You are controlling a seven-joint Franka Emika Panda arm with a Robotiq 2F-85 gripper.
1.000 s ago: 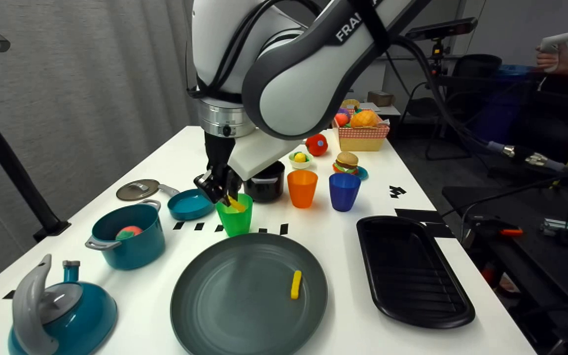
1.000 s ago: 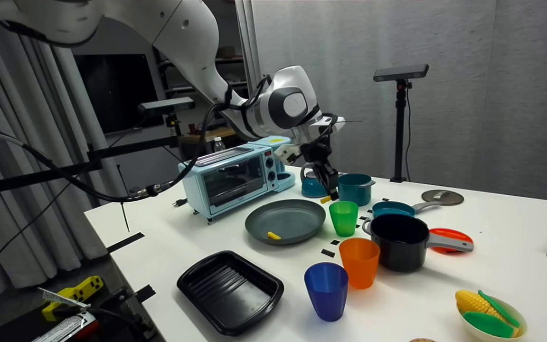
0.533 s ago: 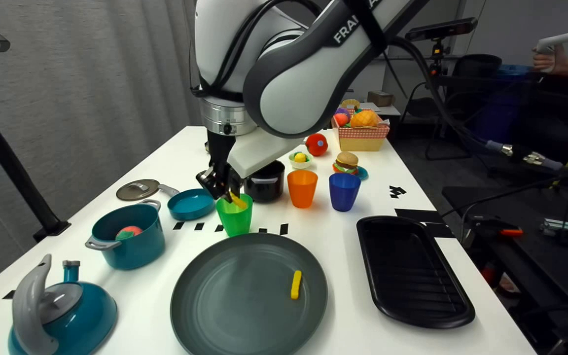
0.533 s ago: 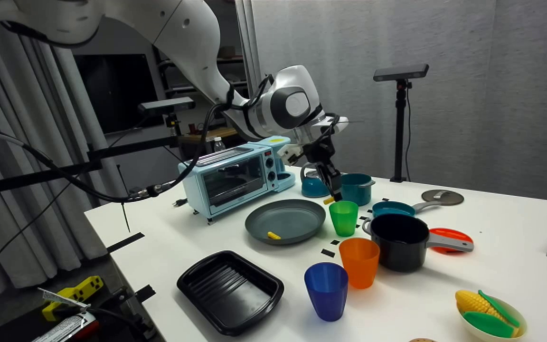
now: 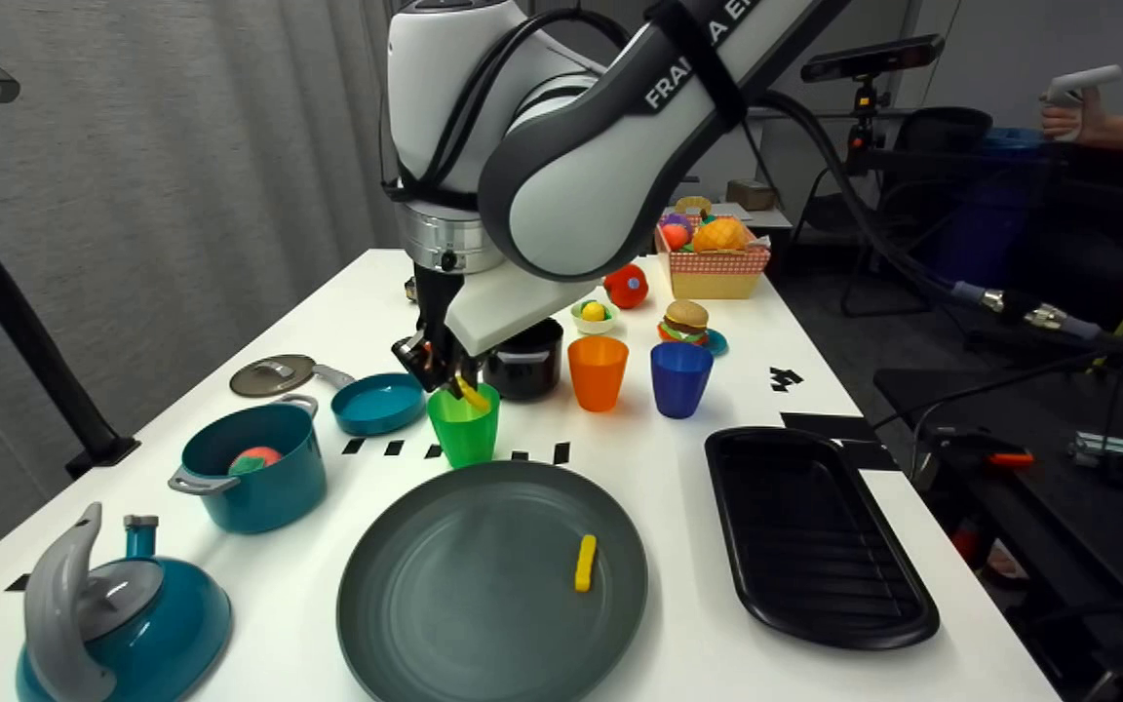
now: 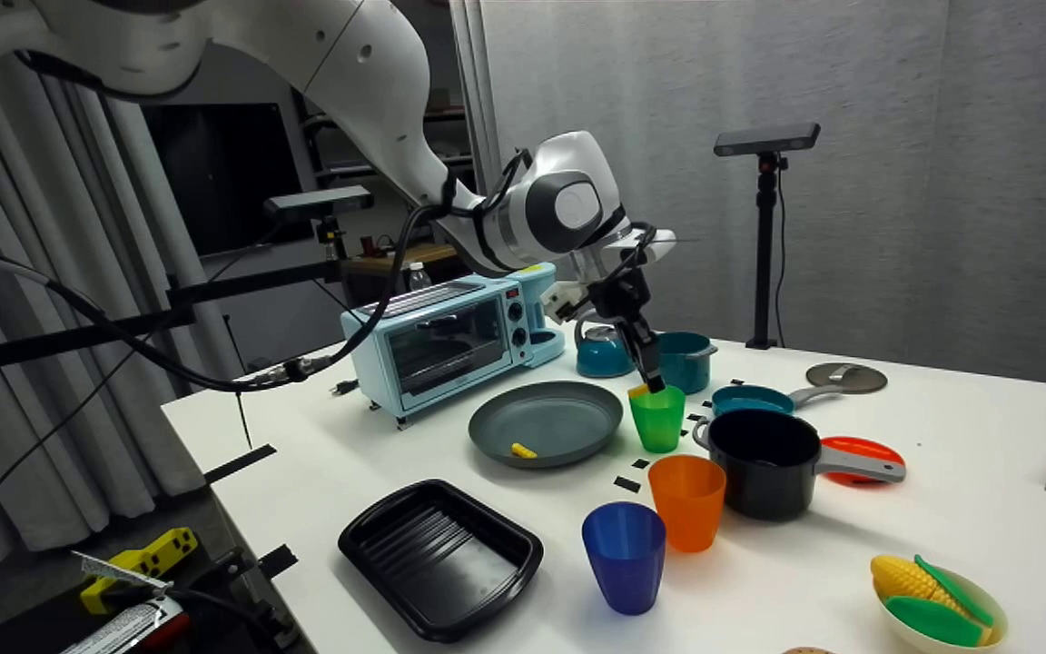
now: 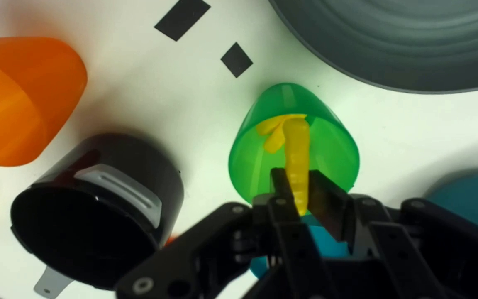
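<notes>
My gripper is shut on a yellow stick, which lies lengthwise between the two black fingertips. The held stick points over the mouth of a translucent green cup; its far end overlaps the cup's rim in the wrist view. Behind it, other small yellow pieces show inside the cup. In both exterior views the gripper hangs just above the upright green cup, tilted. A similar yellow stick lies on the dark grey plate beside the cup.
Close by stand a black pot, an orange cup and a blue cup. A teal pot, small teal pan, kettle and black tray are around. A light blue toaster oven stands behind the plate.
The gripper, still holding the yellow stick, has moved sideways and slightly down, bringing the stick from beside the green cup to its rim. The cup and plate have not moved.
</notes>
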